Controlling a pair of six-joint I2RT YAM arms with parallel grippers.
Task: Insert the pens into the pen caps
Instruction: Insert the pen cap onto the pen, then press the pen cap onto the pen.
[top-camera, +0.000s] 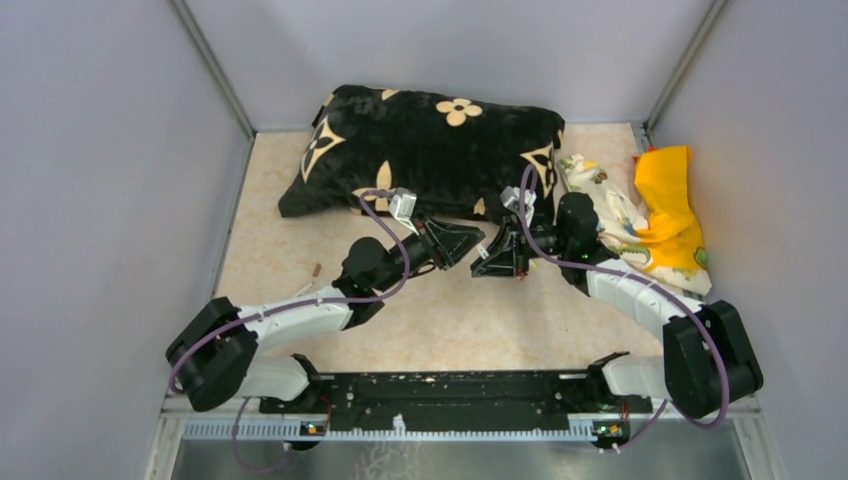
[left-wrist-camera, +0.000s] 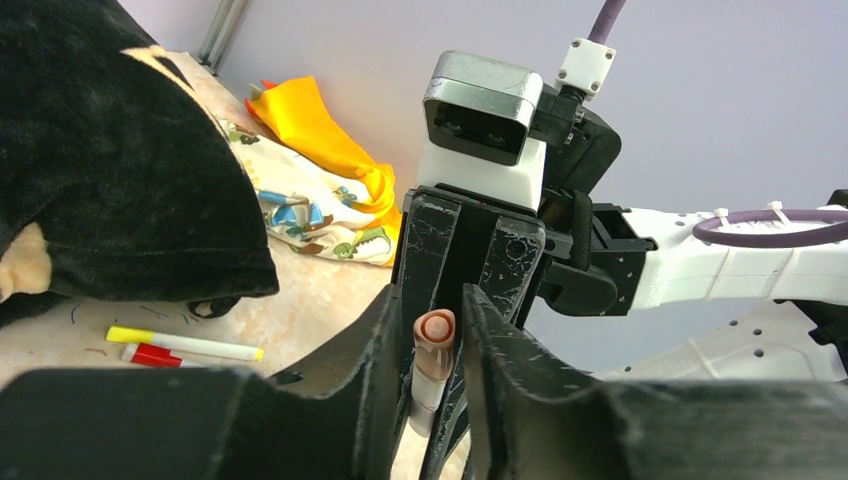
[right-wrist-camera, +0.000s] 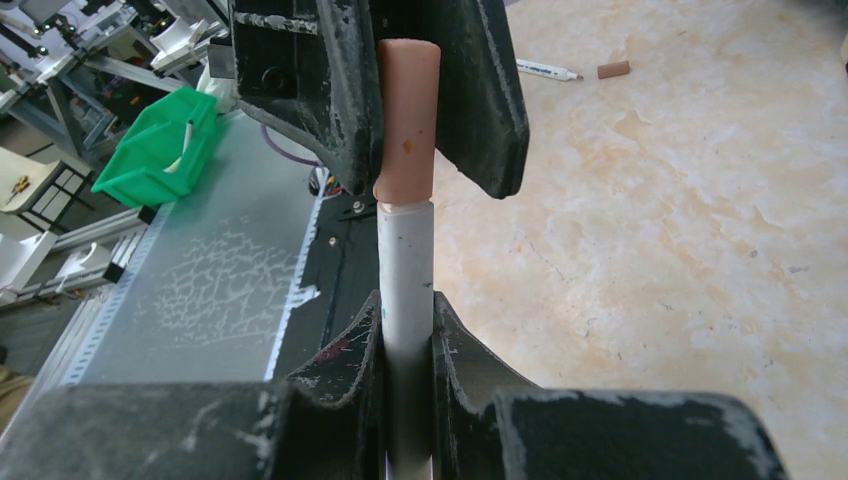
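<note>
Pink cap (right-wrist-camera: 407, 110) sits on tip of white pen (right-wrist-camera: 405, 280), up off the table btwn both arms. R gripper (right-wrist-camera: 405, 330) is clamped on the barrel; L gripper (left-wrist-camera: 438, 312) jaws hug the cap, can't tell if they pinch it. I'd call pen 1 nearly done; yellow pen (left-wrist-camera: 185, 343) and red pen (left-wrist-camera: 150, 355) by cushion (left-wrist-camera: 120, 170) are capped already, only bare pen (right-wrist-camera: 545, 69) w/ brown cap (right-wrist-camera: 613, 69) beside it is left.

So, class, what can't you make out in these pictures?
Right wrist view: tip of the pen, inside the pink cap; its tail, cut off by the bottom edge.
Top view: pen and cap, too small, hidden between left claw and right claw.
Both wrist views: whether the left claw's fingers press the cap.
</note>
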